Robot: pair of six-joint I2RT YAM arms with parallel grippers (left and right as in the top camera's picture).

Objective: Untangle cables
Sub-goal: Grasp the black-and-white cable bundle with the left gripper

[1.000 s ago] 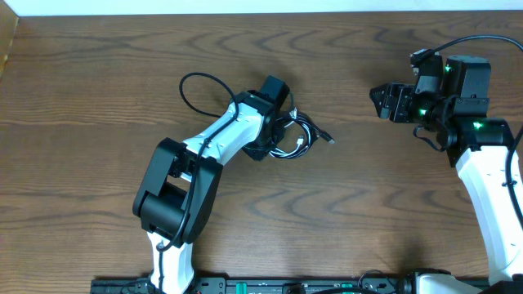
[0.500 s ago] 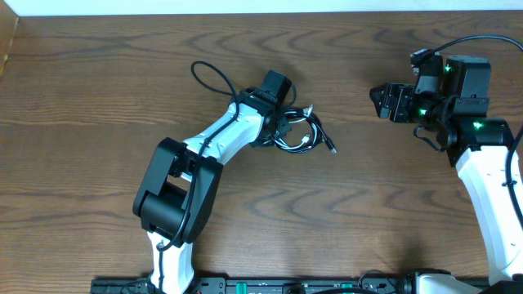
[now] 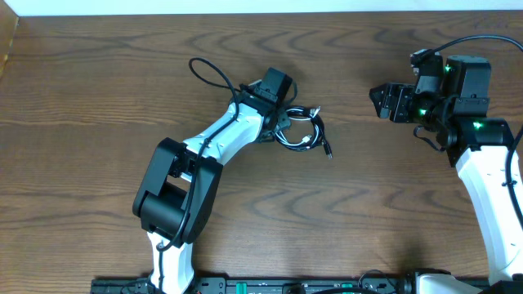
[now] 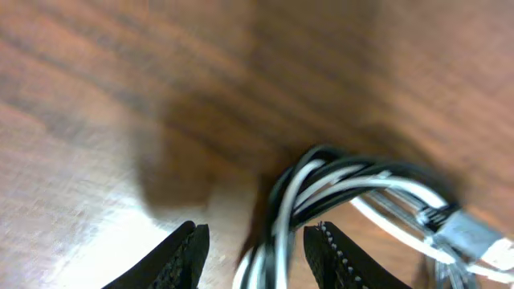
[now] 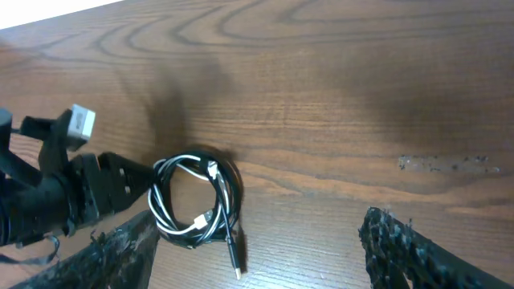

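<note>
left hand (image 4: 259, 231) parted around coiled black-and-white cables (image 4: 337, 178) (not pinched), right hand (image 5: 261, 223) spread wide, empty

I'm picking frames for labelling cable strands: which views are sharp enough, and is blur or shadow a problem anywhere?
Overhead: evenly lit and sharp, but the cables look small. Left wrist: mostly soft, strands smeared, the left fingers sharp, a dark shadow on the table beside them. Right wrist: the cables are crisp, only the right fingers at the bottom edge are out of focus.
</note>
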